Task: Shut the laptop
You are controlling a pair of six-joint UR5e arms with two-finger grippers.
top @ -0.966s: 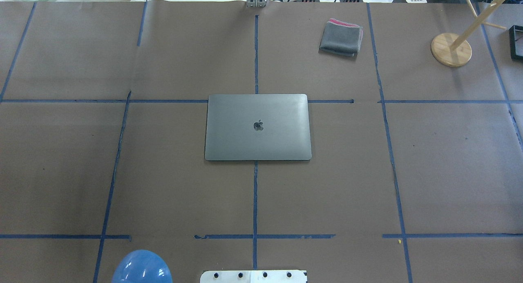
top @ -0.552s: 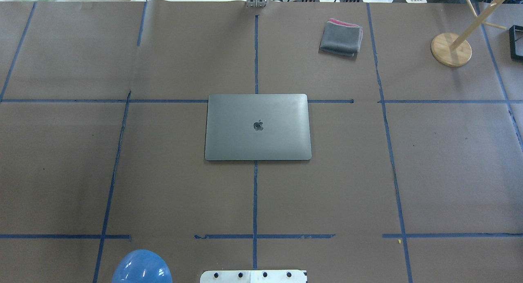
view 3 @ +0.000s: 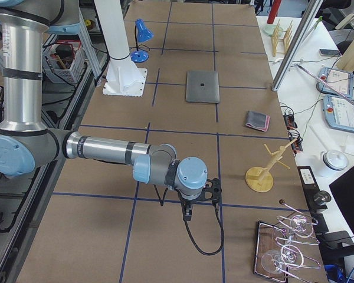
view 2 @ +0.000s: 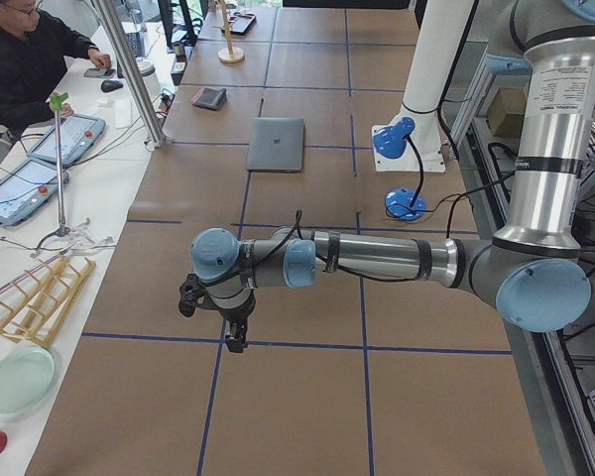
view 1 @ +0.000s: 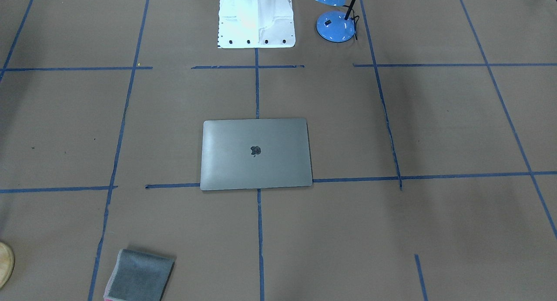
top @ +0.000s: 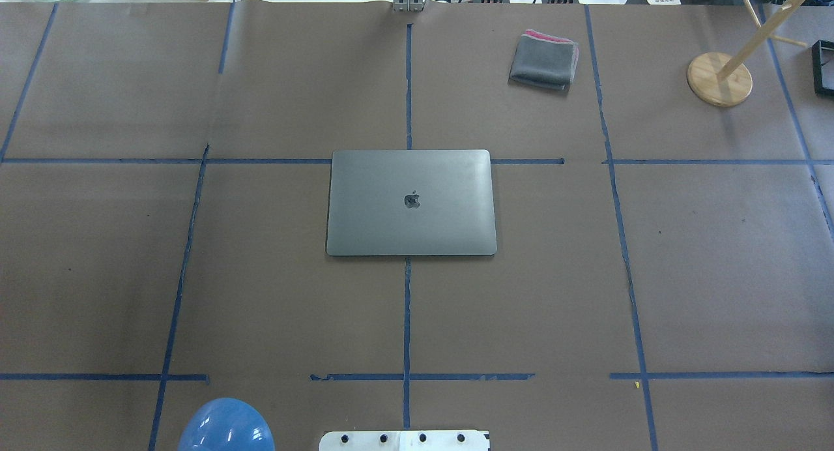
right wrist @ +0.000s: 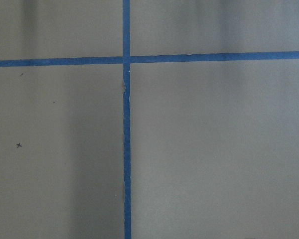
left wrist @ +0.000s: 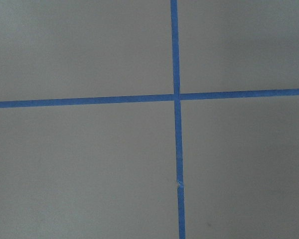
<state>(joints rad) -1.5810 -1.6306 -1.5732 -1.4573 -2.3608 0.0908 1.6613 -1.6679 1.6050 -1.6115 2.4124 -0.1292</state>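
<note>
The space-grey laptop lies flat in the middle of the table with its lid down and the dark apple logo facing up. It also shows in the front-facing view, the left view and the right view. My left gripper hangs over bare paper far from the laptop, towards the table's left end. My right gripper hangs over bare paper towards the right end. I cannot tell whether either is open or shut. Both wrist views show only brown paper and blue tape.
A folded grey cloth lies at the far right of centre. A wooden stand is at the far right. A blue lamp stands beside the white robot base. A wire rack and an operator are at the table's edges.
</note>
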